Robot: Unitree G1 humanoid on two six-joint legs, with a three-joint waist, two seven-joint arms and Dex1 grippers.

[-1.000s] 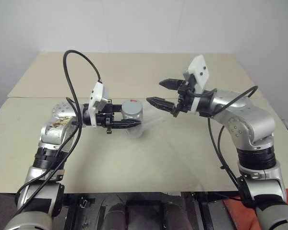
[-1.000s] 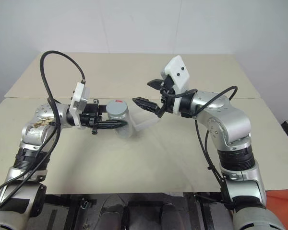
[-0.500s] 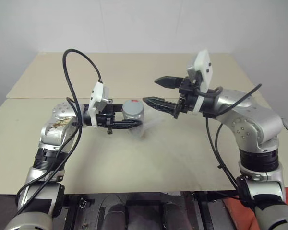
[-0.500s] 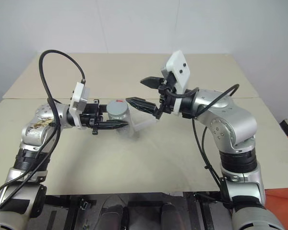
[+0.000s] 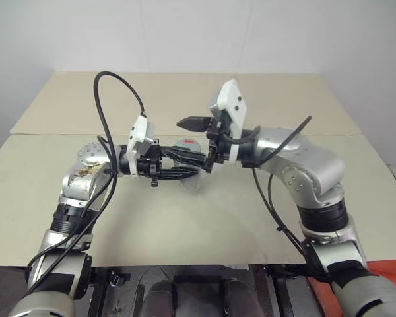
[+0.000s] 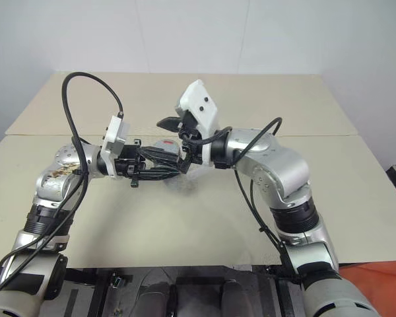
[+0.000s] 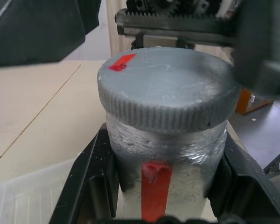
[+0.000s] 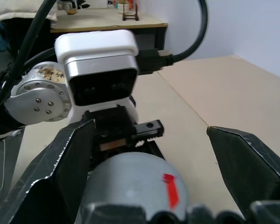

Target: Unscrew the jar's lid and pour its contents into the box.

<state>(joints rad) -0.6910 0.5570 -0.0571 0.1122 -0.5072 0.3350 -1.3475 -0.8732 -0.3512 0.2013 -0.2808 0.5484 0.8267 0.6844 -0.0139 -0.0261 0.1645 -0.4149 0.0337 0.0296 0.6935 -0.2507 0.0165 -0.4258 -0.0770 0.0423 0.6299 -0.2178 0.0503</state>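
Clear, see-through walls give the small cylindrical jar (image 7: 165, 158) its look, with a red vertical stripe down its side. It sits upright, lifted above the pale beige bench (image 5: 185, 224), clamped between the two black fingers (image 7: 86, 186) of the left pincer (image 5: 185, 166), which is closed tight on the jar's body and points level toward the robot's right. On top of the jar rests the round flat grey lid (image 7: 168, 88) with a ribbed edge and a small red mark near its rim; it is as wide as the jar's top and seated on it. Below and just beside the jar lies the shallow square box of clear whitish plastic (image 7: 28, 196), on the bench, partly hidden under the pincers in the head views. From the right, the right pincer (image 8: 158, 179) reaches level toward the jar with its black fingers (image 8: 247, 161) spread wide, one on each side of the lid, gripping nothing. The jar's contents cannot be seen.
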